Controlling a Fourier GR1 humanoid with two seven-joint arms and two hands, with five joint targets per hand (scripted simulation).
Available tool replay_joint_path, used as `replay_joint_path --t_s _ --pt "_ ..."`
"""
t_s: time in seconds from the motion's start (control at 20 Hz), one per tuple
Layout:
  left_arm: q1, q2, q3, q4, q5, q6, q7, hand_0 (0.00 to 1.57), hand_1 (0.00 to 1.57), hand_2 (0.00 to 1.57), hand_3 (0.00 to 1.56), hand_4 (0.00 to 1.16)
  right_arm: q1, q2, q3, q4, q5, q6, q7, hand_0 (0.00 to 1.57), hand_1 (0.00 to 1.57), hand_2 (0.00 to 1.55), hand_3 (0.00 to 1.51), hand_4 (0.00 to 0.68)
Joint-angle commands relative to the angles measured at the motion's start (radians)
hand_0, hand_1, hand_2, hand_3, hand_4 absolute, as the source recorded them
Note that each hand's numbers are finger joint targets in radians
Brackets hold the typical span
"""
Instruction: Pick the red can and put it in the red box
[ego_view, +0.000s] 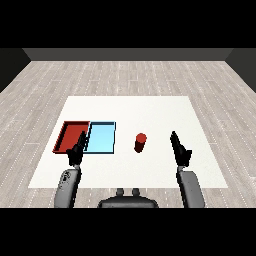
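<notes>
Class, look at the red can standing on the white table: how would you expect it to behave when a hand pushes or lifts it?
The red can stands upright and looks taller than wide, so a push near its top would probably tip it. Once on its side, its round shape would likely let it roll across the table. It looks rigid, so it should probably keep its shape when lifted.

You see the red can (140, 142) standing upright on the white surface (150, 112), right of the blue tray (101, 138); the red tray (71, 136) lies leftmost.
</notes>
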Motion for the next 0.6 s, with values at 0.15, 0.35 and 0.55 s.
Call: replay_joint_path --t_s 0.15,0.35,0.55 --pt "-0.022 -0.015 0.006 0.006 0.002 -0.024 0.036 0.0 0.0 0.0 0.0 0.0 -0.062 -0.02 -0.081 0.102 -0.041 0.066 -0.016 0.0 0.0 0.0 0.0 0.0" --pt "-0.061 -0.042 0.038 -0.132 0.074 -0.039 -0.198 0.0 0.0 0.0 0.0 0.0 -0.092 0.006 -0.088 0.022 -0.085 0.084 -0.216 0.0 0.0 0.0 0.0 0.0" --pt "-0.022 -0.041 0.06 -0.054 0.098 -0.087 -0.344 0.0 0.0 0.0 0.0 0.0 -0.091 -0.054 -0.166 0.109 -0.154 0.177 -0.316 0.0 0.0 0.0 0.0 0.0"
